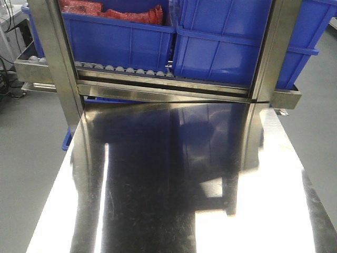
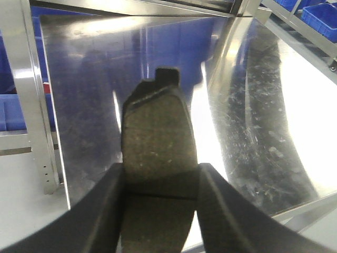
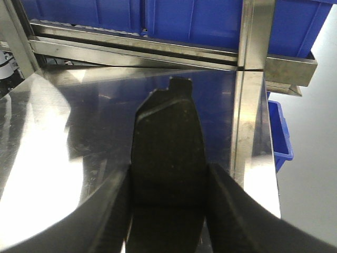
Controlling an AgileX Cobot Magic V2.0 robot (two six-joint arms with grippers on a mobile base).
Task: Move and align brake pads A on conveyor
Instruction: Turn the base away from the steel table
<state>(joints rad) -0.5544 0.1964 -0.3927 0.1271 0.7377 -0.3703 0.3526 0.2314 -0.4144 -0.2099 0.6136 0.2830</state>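
The left gripper (image 2: 160, 176) is closed on the left brake pad (image 2: 158, 137). Its two black fingers (image 2: 105, 205) press against the long sides of the pad, near the thin groove that crosses it. This pad is dark grey with a speckled face, and a small tab on its far end points toward the far edge of the steel table (image 2: 84, 105). The right gripper (image 3: 169, 176) is clamped in the same way on the right brake pad (image 3: 168, 137), one finger on each long side. Its notched end also points to the far edge of the table, and it is nearer to the right edge than to the left one. The pads hang well above the table. In the front view the shiny table (image 1: 158, 184) reflects the things behind it. At its far edge stands a steel rack (image 1: 58, 63) with a row of rollers (image 1: 126, 70), and blue bins (image 1: 231, 52) sit on these rollers. The left bin (image 1: 121, 42) holds something red (image 1: 131, 13).
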